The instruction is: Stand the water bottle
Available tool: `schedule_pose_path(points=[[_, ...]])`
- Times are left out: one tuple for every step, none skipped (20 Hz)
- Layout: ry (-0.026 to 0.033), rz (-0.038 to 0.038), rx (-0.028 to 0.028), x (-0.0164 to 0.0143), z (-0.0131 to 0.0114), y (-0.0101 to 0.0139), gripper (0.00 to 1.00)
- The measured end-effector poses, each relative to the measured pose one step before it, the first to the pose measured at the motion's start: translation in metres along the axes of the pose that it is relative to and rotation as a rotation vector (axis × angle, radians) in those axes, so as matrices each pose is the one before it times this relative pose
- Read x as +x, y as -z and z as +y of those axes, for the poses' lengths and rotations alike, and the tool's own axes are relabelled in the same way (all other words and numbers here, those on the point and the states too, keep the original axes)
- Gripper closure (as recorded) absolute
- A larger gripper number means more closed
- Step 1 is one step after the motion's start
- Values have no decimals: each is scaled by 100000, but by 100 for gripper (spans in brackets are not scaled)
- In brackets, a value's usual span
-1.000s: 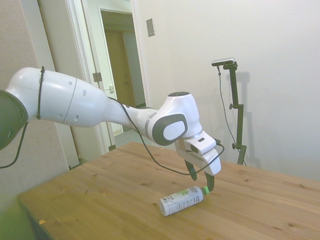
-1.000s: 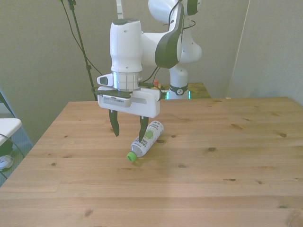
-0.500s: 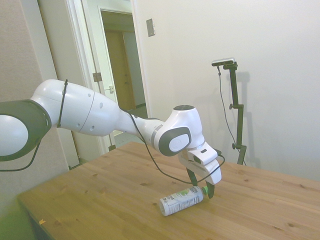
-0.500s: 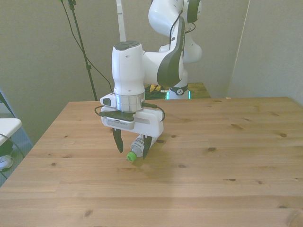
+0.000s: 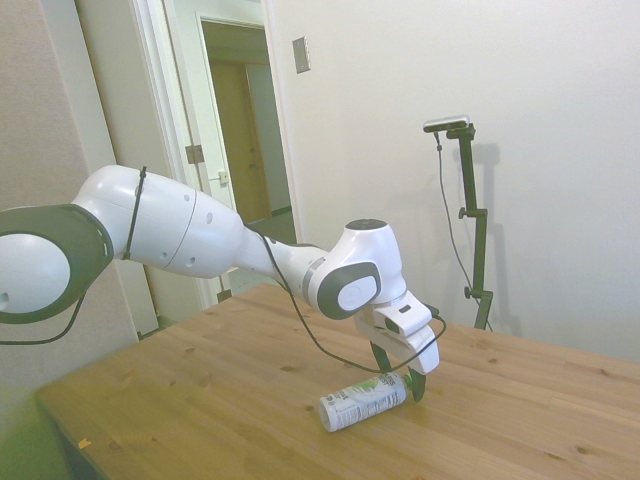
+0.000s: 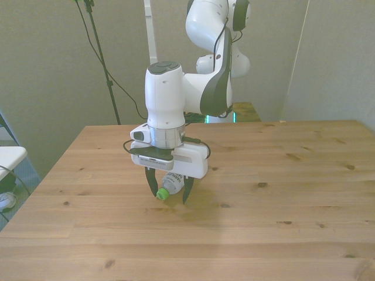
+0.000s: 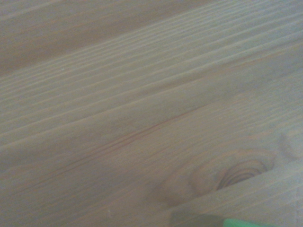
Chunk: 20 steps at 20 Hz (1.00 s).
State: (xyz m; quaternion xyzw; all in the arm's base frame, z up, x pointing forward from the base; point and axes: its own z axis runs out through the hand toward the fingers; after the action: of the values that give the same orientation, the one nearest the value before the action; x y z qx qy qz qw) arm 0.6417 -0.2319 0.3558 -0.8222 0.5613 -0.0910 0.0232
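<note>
The water bottle (image 5: 360, 402) lies on its side on the wooden table (image 5: 200, 390), its white label facing up. In the front view its green cap (image 6: 162, 194) points toward the camera and only its neck end (image 6: 171, 182) shows below the hand. My gripper (image 6: 169, 192) is low over the cap end and open, one finger on each side of the neck with gaps showing. From the side, the gripper (image 5: 402, 385) stands at the bottle's cap end, close to the table. In the wrist view there is wood grain and a green sliver of the cap (image 7: 241, 222).
The tabletop (image 6: 281, 193) stretches wide toward the front view's right and toward the camera. A white object (image 6: 9, 158) sits off the table at the front view's left edge. A doorway (image 5: 240, 130) and wall stand behind the table in the side view.
The gripper has come down and slightly toward the front view's right, from above the bottle to straddling its neck near the table. The bottle has not moved.
</note>
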Motion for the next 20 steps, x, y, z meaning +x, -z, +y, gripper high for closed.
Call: schedule_pose_path(points=[[-72, 23, -22, 38, 35, 0, 100], [-48, 16, -12, 27, 23, 1, 100], [-31, 12, -6, 17, 15, 1, 100], [18, -5, 4, -9, -8, 0, 100], [38, -7, 7, -19, -17, 0, 100], [38, -19, -2, -24, -15, -6, 100], [52, -57, -43, -42, -9, -29, 100], [70, -129, -104, -72, 4, -68, 100], [76, -222, -211, -108, 32, -129, 100], [71, -239, -249, -112, 45, -146, 100], [30, -6, 18, -27, 0, -4, 100], [97, -38, -11, -28, 11, -7, 100], [221, 5, 19, -13, 18, 6, 100], [349, 80, 90, -7, 17, 11, 100], [280, 96, 151, -26, 8, 37, 100], [158, 133, 199, -44, -16, 24, 100], [212, 109, 165, -57, -31, 0, 100], [282, 90, 139, -43, -39, 38, 100], [229, 143, 218, -43, -63, 94, 100], [182, 289, 406, -51, -92, 163, 100]])
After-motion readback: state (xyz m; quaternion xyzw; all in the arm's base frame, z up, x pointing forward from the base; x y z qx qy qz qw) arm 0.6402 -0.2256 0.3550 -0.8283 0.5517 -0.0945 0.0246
